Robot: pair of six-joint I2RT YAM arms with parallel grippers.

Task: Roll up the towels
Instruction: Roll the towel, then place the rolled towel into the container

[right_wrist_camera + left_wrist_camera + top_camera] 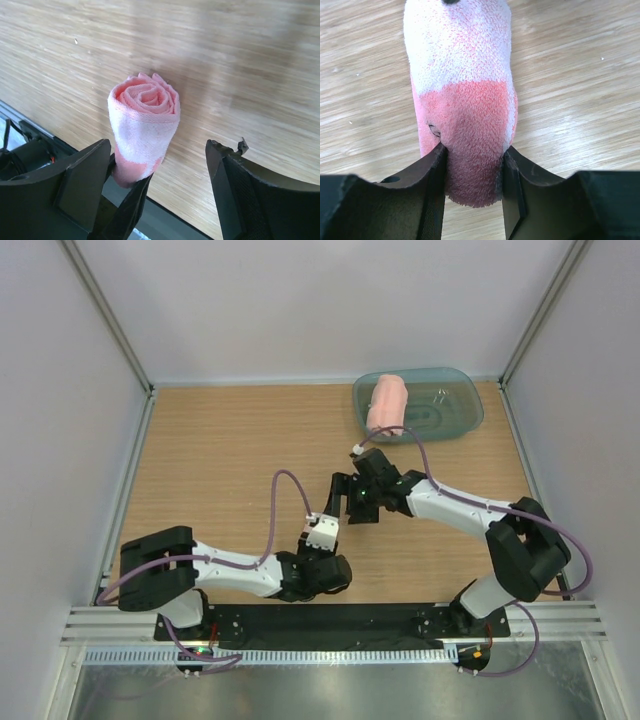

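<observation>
**Item 1: towel (387, 405).** Salmon-pink and rolled. It lies in the left end of the translucent blue-green tub (450, 412) at the far right corner of the table (220, 460). Its underside is hidden by the tub.

**Item 2: second towel (465, 100).**
- Overhead view: only a sliver of pink shows, the rest covered by the two wrists near the table's middle.
- Left wrist view: the far end is cut off by the top edge and is white. The near end sits in shadow.
- Right wrist view: the spiral end faces the camera, and the lower part is hidden behind dark fingers.
- Whether the roll touches the table cannot be told.

**Left jaws.** Clamped on the second towel, one finger pressed into each side of its near end.

**Right jaws.** Spread wide and gripping nothing. The roll stands just beside the finger at the left of the right wrist view, well apart from the other.

**Left arm (230, 575).** Lies low along the near edge, with the forearm reaching right and the wrist turned toward the far side.

**Right arm (450, 505).** The elbow is folded at the right, and the forearm reaches left to meet the left wrist.
</observation>
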